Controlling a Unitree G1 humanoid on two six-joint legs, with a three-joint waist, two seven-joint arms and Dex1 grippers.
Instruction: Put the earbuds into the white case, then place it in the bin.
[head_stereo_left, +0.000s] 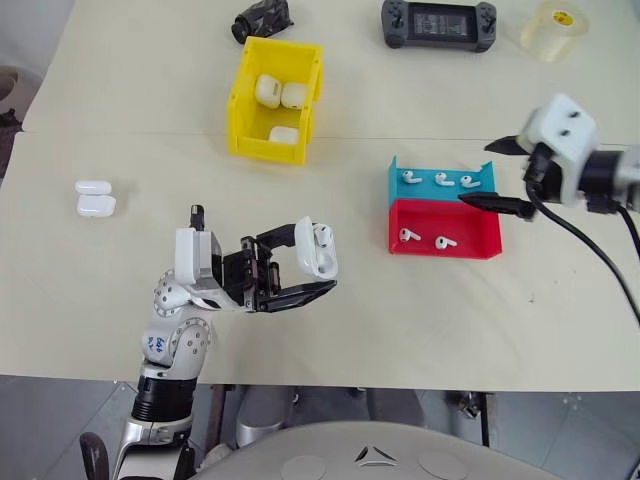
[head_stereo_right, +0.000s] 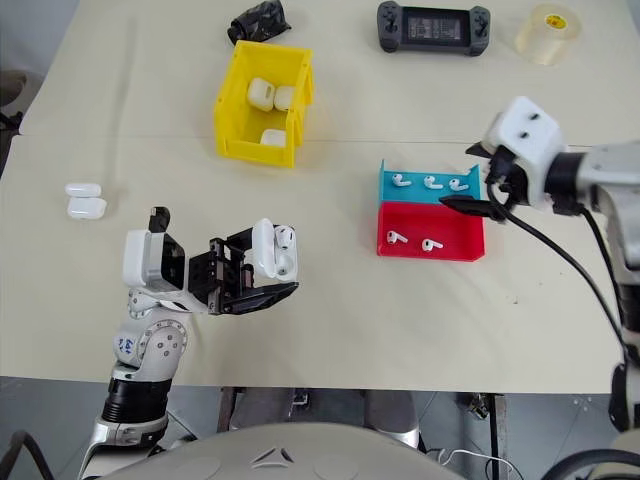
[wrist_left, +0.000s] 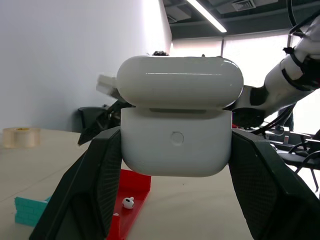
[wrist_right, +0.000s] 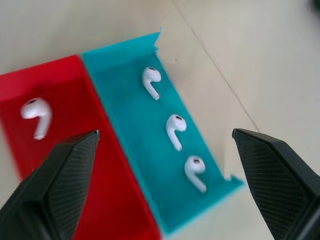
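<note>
White case (head_stereo_left: 318, 250) with its lid flipped up is sitting in my left gripper (head_stereo_left: 300, 265), clamped between the two black fingers above the front of the table (head_stereo_left: 420, 330), with one earbud (head_stereo_right: 284, 238) showing in its opening. Further left, I am seeing one more white case (head_stereo_left: 95, 197) lying open on the table. Behind my left gripper, the yellow bin (head_stereo_left: 274, 98) is holding three white cases. Moving right, a blue tray (head_stereo_left: 441, 181) is carrying three earbuds (wrist_right: 174, 131), and a red tray (head_stereo_left: 444, 230) touching its front edge is carrying two. My right gripper (head_stereo_left: 505, 175) is hovering at the right end of the blue tray, fingers spread wide with nothing between them. Along the far edge I am seeing a black handheld game console (head_stereo_left: 438, 23) and a roll of clear tape (head_stereo_left: 554, 28).
</note>
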